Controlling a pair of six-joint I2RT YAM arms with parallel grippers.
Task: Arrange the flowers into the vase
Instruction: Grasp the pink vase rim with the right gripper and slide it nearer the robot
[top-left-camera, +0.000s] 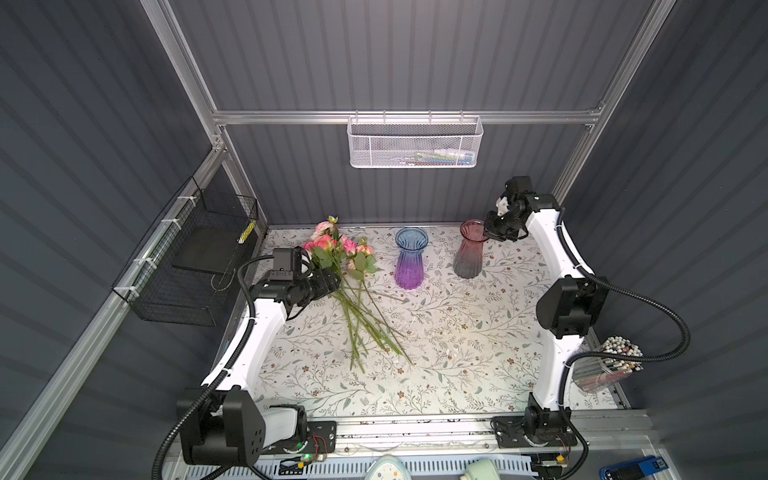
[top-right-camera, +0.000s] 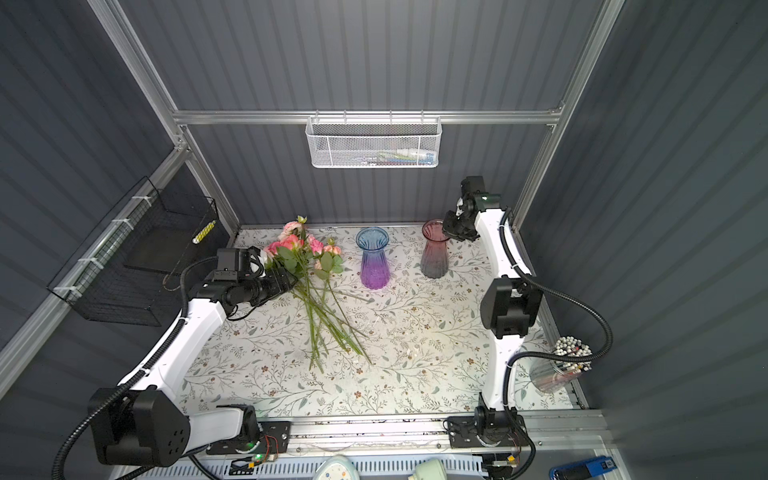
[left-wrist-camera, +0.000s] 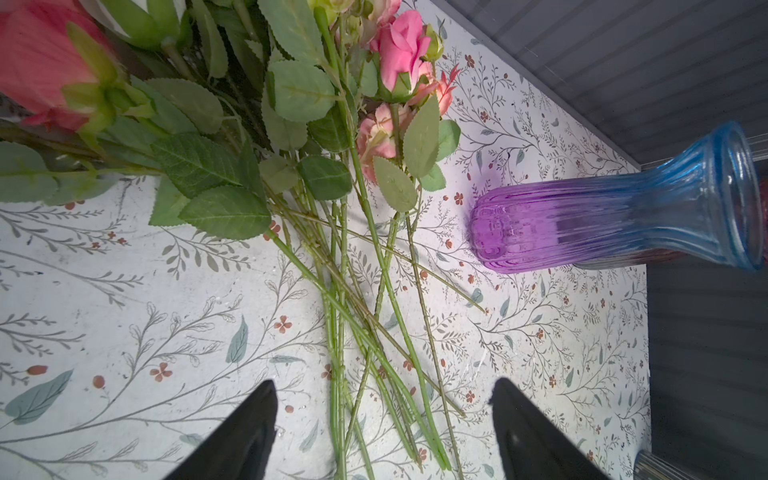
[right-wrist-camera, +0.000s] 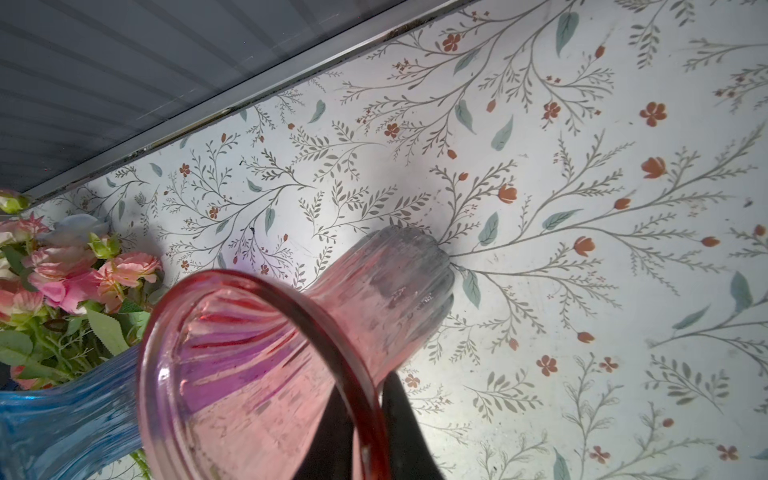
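While the flowers (top-left-camera: 347, 266) are lying in a loose bunch on the counter (top-left-camera: 457, 357), none is sitting in a vase yet, so the task is only beginning. Their pink heads are pointing toward the back left corner and their green stems (top-left-camera: 365, 328) are fanning out toward the front.

The left jaws are hanging wide open right at the bunch. In the left wrist view several stems are running between the two fingers (left-wrist-camera: 245, 436), gripped by neither.

The right jaws are working well apart from the flowers, apparently pinching the rim of the pink vase (top-left-camera: 469, 249). One finger is showing darkly through the glass from inside, and the outer finger (right-wrist-camera: 409, 432) is lying against the outside.

A blue vase (top-left-camera: 410, 257) is standing between the bunch and the pink one.

Picking up looks like the step in hand. Next, the left jaws are needing to close on a stem or two, lift, and steer the cut ends into the steadied vase mouth.
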